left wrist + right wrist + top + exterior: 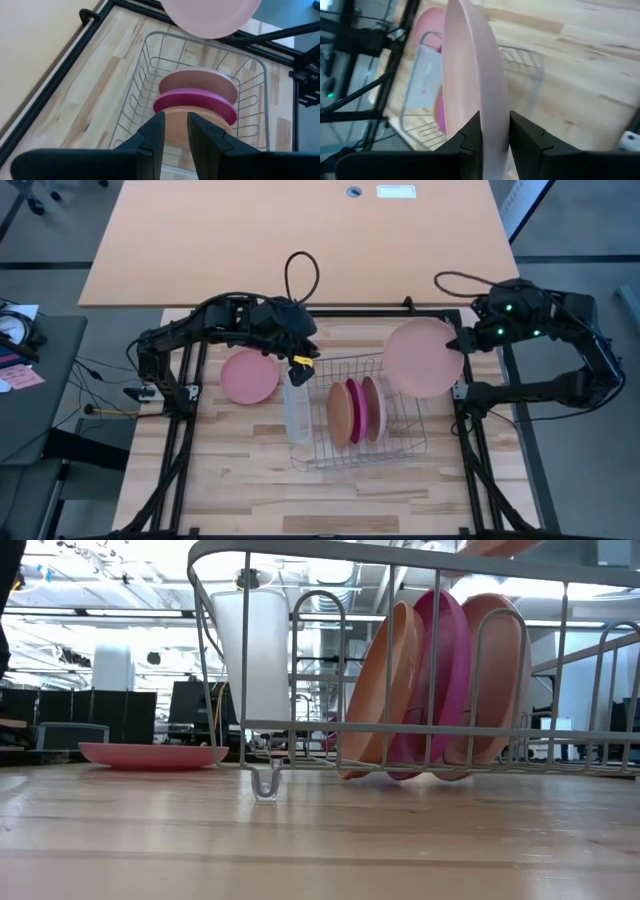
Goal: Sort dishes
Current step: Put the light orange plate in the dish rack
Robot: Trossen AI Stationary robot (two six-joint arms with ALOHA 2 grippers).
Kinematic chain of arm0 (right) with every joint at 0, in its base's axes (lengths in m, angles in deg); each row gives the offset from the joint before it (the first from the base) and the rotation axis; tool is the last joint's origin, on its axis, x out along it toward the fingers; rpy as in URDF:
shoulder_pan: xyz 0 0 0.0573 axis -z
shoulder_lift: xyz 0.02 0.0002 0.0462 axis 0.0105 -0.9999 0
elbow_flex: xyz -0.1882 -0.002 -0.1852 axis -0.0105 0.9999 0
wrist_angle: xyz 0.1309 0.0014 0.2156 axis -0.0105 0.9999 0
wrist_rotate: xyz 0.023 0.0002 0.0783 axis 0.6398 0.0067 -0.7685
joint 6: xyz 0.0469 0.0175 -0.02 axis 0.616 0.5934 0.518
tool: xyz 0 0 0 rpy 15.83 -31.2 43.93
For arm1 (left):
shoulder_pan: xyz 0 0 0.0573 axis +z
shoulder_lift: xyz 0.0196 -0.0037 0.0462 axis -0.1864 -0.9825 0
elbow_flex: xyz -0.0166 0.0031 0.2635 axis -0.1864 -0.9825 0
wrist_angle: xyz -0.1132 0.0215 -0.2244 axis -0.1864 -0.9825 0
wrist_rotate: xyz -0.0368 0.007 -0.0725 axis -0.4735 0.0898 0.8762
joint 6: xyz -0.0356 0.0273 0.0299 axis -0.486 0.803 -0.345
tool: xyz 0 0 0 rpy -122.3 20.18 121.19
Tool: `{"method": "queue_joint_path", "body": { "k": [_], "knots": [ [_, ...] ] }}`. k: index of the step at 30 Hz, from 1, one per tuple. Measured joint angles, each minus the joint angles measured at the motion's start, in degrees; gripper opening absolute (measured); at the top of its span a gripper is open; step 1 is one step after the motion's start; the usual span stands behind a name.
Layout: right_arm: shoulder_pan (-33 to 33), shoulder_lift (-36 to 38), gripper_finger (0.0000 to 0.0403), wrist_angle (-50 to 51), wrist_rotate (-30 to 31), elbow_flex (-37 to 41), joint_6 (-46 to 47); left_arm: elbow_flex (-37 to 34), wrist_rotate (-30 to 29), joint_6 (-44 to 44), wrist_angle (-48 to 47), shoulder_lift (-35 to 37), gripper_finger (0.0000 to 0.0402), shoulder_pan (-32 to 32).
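Right pincer [494, 131] clenched on the rim of a pale pink plate [424, 357], upper right of the high view, just past the far right corner of the wire rack [400, 448]. Held edge-on between the two fingers in the right wrist view, probably so as to slip upright into a slot rather than lie flat. Not yet over any free slot; plate hangs above the rack's rim, partly beyond it.

Already standing on edge in the rack, centre of the high view: an orange-tan plate [339, 414], a magenta plate [354, 411] and a salmon-pink plate [372, 407], side by side and leaning slightly the same way, kept up by the wires. Seen through the bars in the low view, right of centre.

One pink plate [249, 376] flat on the wooden surface [240, 470], left of the rack, clear of it; likely next to be fetched. A translucent white tray [297, 410] upright at the rack's left end.

Left pincer [175, 131] above the rack's left end, near the tray, fingers parted by a narrow gap and gripping nothing, seemingly waiting out of the other arm's path.
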Motion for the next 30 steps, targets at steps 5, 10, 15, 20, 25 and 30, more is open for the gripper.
{"method": "queue_joint_path", "body": {
  "k": [5, 10, 15, 20, 25, 30],
  "knots": [
    [0.0, 3.49, 0.0072, 0.09, -0.64, 6.79, -0.06, 0.0, 0.01, -1.1, 0.0, 0.0, 0.0078, 0.17],
    [-0.57, 6.18, 0.0071, 0.14, -2.74, 11.63, 1.48, 0.0, -0.04, -1.9, 0.14, 0.0, 0.0078, 0.52],
    [-0.98, 7.22, 0.0071, 0.13, -2.81, 15.09, 2.17, 0.0, -0.09, -2.31, 0.24, 0.0, 0.0078, 0.97],
    [-0.97, 6.49, 0.0071, 0.0, -1.74, 16.68, 2.34, 0.0, -0.22, -2.31, 0.26, 0.0, 0.0078, 1.11],
    [-0.83, 4.52, 0.007, 0.09, -1.66, 18.29, 2.43, 0.0, -0.21, -2.31, 0.26, -0.02, 0.0078, 1.11],
    [-2.48, 1.82, 0.007, 0.01, -1.85, 18.42, 3.14, 0.0, -0.22, -2.06, 0.26, 0.0, 0.0078, 1.18]
  ]
}}
